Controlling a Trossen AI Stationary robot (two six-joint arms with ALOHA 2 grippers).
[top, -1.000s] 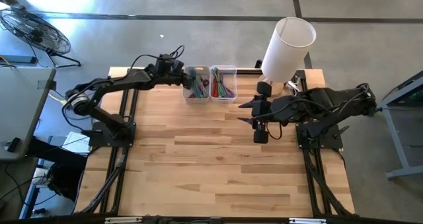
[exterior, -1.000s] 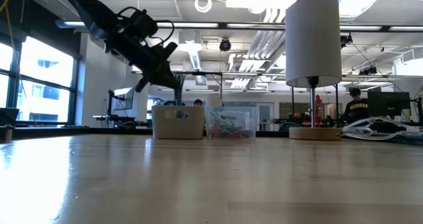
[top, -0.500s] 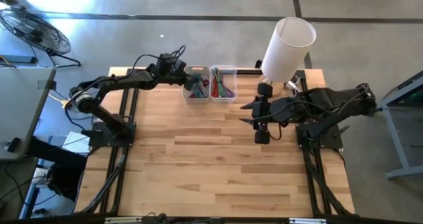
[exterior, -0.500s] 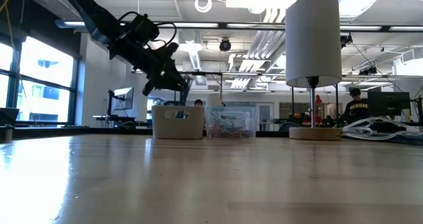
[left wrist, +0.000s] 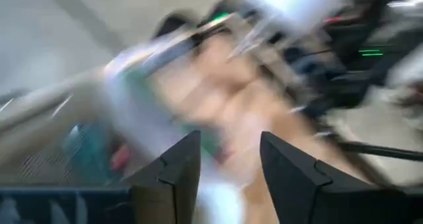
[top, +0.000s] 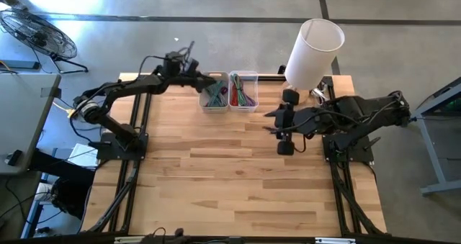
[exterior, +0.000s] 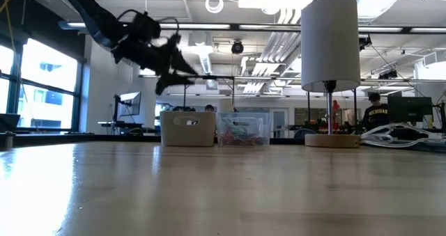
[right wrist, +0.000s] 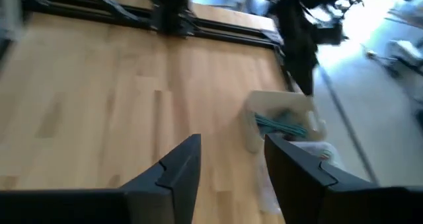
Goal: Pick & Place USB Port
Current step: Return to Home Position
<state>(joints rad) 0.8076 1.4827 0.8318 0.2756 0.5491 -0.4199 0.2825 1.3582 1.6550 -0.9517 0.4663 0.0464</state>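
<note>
Two small bins stand side by side at the table's far edge, an off-white left bin and a clear right bin, both holding coloured cables and small parts. I cannot single out a USB port among them. My left gripper hovers open just above the left bin's far left corner, with nothing between its fingers. My right gripper hangs open above the table's right middle, well above the wood. It faces the bins and holds nothing.
A white lamp stands at the far right corner, its round base on the table just right of the bins. Bare wooden tabletop stretches from the bins to the near edge. A person shows far behind in the room.
My left gripper has opened over the left bin. It has tipped up a little and has risen slightly. My right arm has kept still.
</note>
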